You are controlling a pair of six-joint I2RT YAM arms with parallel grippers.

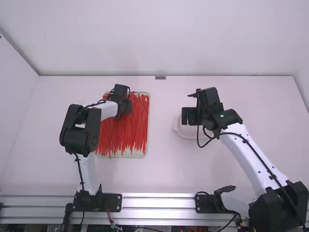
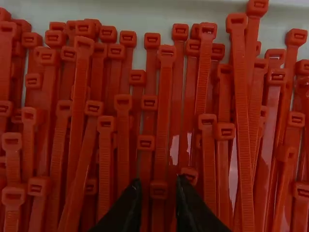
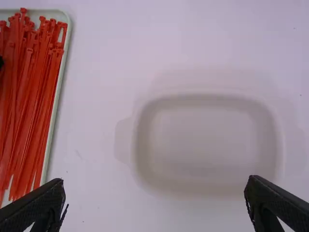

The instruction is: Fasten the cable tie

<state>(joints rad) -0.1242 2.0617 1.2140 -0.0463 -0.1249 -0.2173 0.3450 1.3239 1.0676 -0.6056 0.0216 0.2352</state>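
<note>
The white table (image 1: 203, 159) carries everything, with the left arm (image 1: 79, 130) folded up on the left side and the right arm (image 1: 251, 154) stretched from the near right corner toward the middle. Left of centre lies a pale tray (image 1: 147, 126), and it is covered by a thick heap of red cable ties (image 1: 128, 130) lying roughly parallel, their square heads mostly at the far end. Just right of the tray, apart from it, sits a white rectangular dish (image 1: 178, 128) with rounded corners and a small lug on its left end. The right gripper (image 1: 193, 116) hangs above this dish, its jaws spread wide with nothing between them. The left gripper (image 1: 123, 104) is down on the far part of the heap; in the left wrist view its fingers (image 2: 130, 205) stand only a narrow gap apart, closed in on one cable tie (image 2: 158, 190), whose head sits between the tips.
</note>
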